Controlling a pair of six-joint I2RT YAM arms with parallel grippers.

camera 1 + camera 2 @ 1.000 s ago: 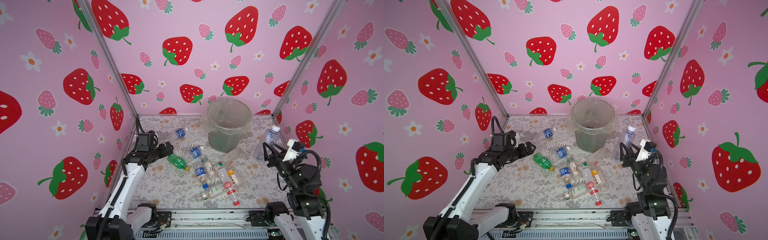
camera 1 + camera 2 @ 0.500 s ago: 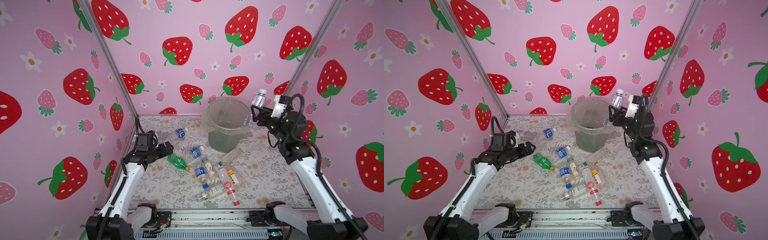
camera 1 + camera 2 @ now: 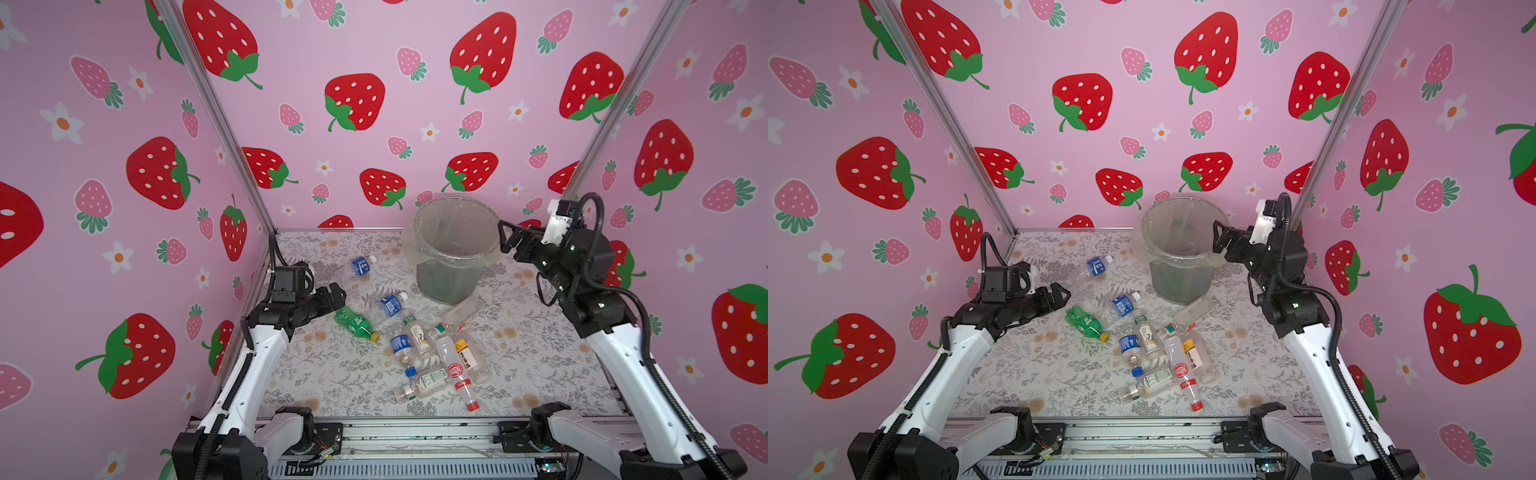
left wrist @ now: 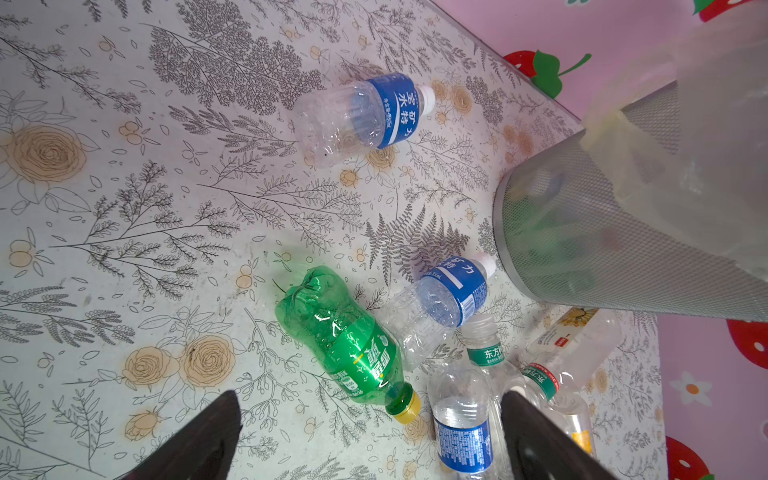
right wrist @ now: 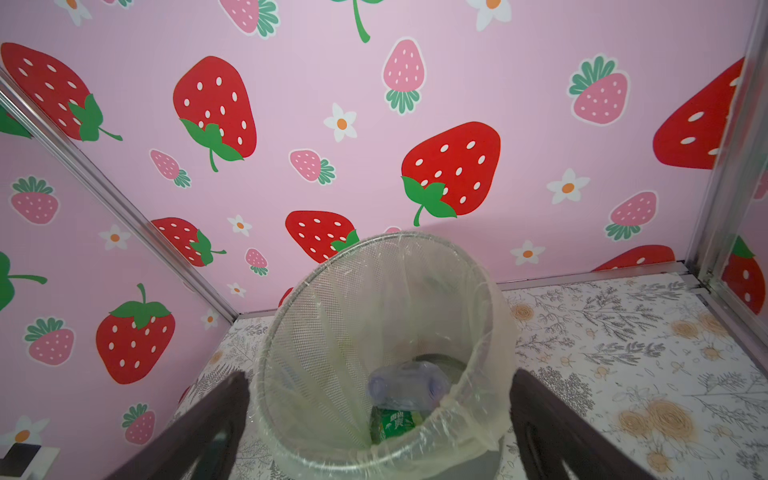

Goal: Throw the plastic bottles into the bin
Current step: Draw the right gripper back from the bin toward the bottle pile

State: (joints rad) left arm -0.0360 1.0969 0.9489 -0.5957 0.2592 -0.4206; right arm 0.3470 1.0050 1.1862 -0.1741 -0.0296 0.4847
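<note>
From my seat the right gripper (image 3: 503, 237) hangs at the right side of the bin (image 3: 449, 282), level with its rim, with its jaws spread wide and nothing between them; whether a fingertip brushes the folded liner I cannot tell; in its wrist view the two dark fingers (image 5: 199, 428) frame the open mouth of the bin, and down inside I see a crumpled clear bottle (image 5: 409, 384) lying on top of a green-labelled bottle (image 5: 395, 424). The bin stands upright near the back wall of the floral table (image 3: 532, 340), its clear bag turned over the rim. The left gripper (image 3: 337, 294) hovers low over the left of the table, jaws likewise apart and empty, pointing toward the green bottle (image 3: 355, 324), which lies on its side just beyond the fingertips with its yellow cap turned toward the heap; the wrist view shows that bottle between and ahead of the open fingers (image 4: 195, 440), not touched by them. Beside it lies a blue-labelled bottle (image 3: 388, 305) with a white cap, its cap end close to the foot of the bin; a second blue-labelled one (image 3: 359, 266) lies apart, nearer the back left. The other plastic bottles form a loose heap (image 3: 436, 357) in the middle of the table, in front of the bin, clear bodies crossing and touching one another; among them I make out a red-capped bottle (image 3: 461, 376) at the near edge of the pile, and a flat clear one (image 3: 461, 308) leaning close to the bin's base.
</note>
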